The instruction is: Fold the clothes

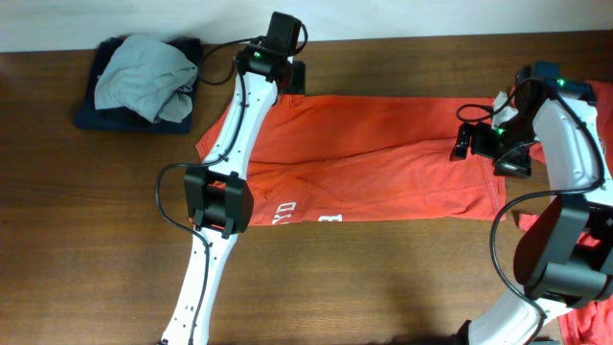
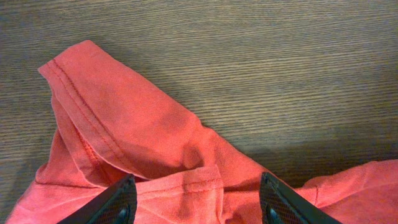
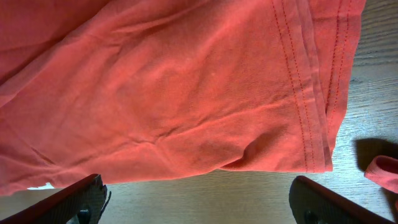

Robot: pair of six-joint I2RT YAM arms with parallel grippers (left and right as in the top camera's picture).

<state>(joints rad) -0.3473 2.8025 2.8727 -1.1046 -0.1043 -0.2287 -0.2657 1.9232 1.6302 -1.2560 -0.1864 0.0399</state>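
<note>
- 2 arms are working at a wooden table [image 1: 383, 287]. What's at the far left?
- A crumpled grey garment [image 1: 144, 77] lies on a dark navy one [image 1: 96, 110], near the back-left corner and apart from everything else.
- And beside that?
- The left gripper [image 2: 198, 180] is low over the back-left corner of an orange-red T-shirt [image 1: 383, 158], just above its sleeve [image 2: 124, 118]. Its jaws are parted and hold nothing. The sleeve lies loose on the wood.
- Where is the shirt itself?
- It's spread across the middle of the table as 1 long band running left to right. A bit of white print [image 1: 329, 219] shows at its near edge.
- And on the right?
- The right gripper [image 3: 196, 183] hovers at the shirt's right end, by the stitched hem [image 3: 311, 93]. Its jaws are spread wide and empty, with bare wood showing between them.
- Anything past it?
- More orange-red cloth [image 1: 586, 326] sits at the near-right corner, partly out of view.
</note>
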